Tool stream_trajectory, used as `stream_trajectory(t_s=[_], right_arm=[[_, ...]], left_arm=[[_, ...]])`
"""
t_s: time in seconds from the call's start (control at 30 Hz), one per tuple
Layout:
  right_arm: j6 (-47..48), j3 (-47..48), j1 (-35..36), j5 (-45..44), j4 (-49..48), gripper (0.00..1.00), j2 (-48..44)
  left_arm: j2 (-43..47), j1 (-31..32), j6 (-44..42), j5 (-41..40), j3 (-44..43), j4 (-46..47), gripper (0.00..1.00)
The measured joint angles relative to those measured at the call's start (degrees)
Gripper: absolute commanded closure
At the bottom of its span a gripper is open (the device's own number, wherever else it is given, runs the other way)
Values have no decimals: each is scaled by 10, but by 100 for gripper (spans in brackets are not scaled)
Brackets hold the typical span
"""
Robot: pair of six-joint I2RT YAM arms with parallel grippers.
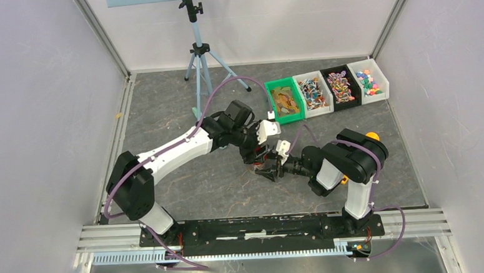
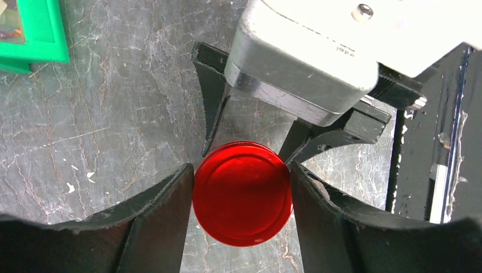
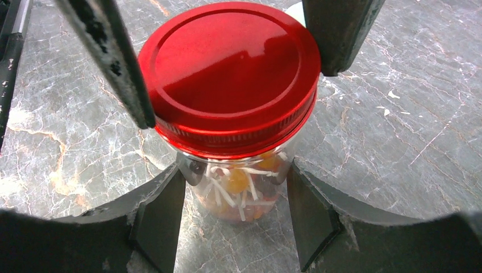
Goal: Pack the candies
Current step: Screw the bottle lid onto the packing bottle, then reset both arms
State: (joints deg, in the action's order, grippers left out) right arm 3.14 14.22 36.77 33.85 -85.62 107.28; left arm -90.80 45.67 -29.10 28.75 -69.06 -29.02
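Capping looked like the step in hand: at mid-frame the left gripper [image 2: 241, 173] clasped the red lid [image 3: 227, 74], and the right gripper [image 3: 234, 173] clamped the jar [image 3: 253, 199] holding the candies [image 3: 237, 183]. The next move probably called for letting go of the closed jar.

**Soft overhead light, blown whites, blurred edges**

Diffuse light falls from above; shadows on the grey table [image 1: 217, 181] are faint. The red lid [image 3: 227, 74] carries broad pale reflections, and the jar [image 3: 239, 190] under it is hazy. The white housing [image 2: 318, 51] in the left wrist view is overexposed. Nearby fingers [image 3: 153, 227] look dark, soft and bowed.
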Motion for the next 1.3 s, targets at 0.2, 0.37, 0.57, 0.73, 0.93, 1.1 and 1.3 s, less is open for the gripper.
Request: stream_trajectory(t_s=[0.2, 0.37, 0.57, 0.73, 0.93, 1.1, 1.3], right_arm=[[-16, -1, 0, -6, 0, 38, 0], [-20, -3, 0, -13, 1, 16, -4], [-23, -33, -2, -27, 5, 2, -27], [-18, -60, -2, -29, 8, 2, -117], [10, -36, -2, -38, 178, 2, -313], [56, 26, -2, -97, 441, 2, -462], [29, 130, -2, -225, 688, 2, -550]], left_arm=[[-22, -14, -24, 19, -42, -54, 1], [-24, -21, -28, 30, -76, -78, 0], [-7, -21, -27, 30, -80, -89, 0], [50, -24, 7, 19, -79, -78, 0], [184, -26, 81, -43, -35, -15, 0], [271, -26, 155, -142, -5, 15, 0], [344, -26, 229, -270, 33, 21, 0]])
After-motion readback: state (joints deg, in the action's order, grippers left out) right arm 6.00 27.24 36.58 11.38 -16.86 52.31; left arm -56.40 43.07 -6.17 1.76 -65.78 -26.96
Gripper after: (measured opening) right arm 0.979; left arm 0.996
